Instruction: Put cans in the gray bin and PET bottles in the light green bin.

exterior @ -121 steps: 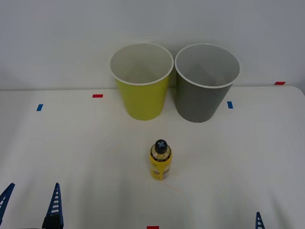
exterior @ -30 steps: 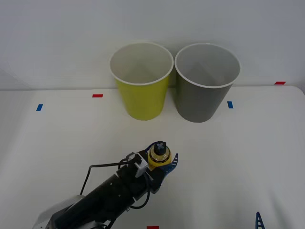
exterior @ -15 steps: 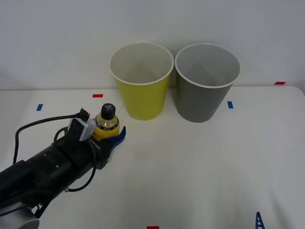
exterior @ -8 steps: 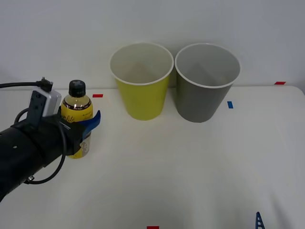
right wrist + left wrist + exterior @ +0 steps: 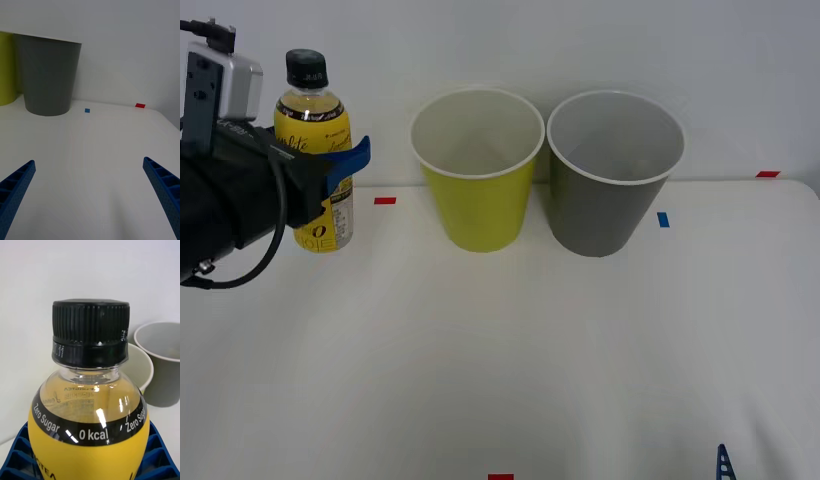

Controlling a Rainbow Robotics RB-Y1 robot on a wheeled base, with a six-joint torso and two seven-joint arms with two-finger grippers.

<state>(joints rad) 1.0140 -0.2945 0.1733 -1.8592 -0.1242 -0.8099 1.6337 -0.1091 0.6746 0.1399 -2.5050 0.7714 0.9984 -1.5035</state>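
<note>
The PET bottle [image 5: 315, 150], yellow with a black cap, hangs upright high above the table's left side, left of both bins. My left gripper [image 5: 330, 170] is shut on its body. In the left wrist view the PET bottle [image 5: 90, 416] sits between the blue fingers [image 5: 17, 457], with the bins behind it. The light green bin [image 5: 477, 170] stands at the back centre and the gray bin [image 5: 612, 172] just right of it. My right gripper [image 5: 90, 195] is open low over the table's front right, with the gray bin [image 5: 47, 75] ahead of it.
Small red and blue tape marks [image 5: 385, 201] dot the white table [image 5: 580, 350]. A pale wall rises right behind the bins. One blue fingertip [image 5: 723, 463] of the right gripper pokes in at the front edge.
My left gripper took hold of the bottle at the table's centre, carried it left and has now lifted it well above the table. The right arm has not moved.
</note>
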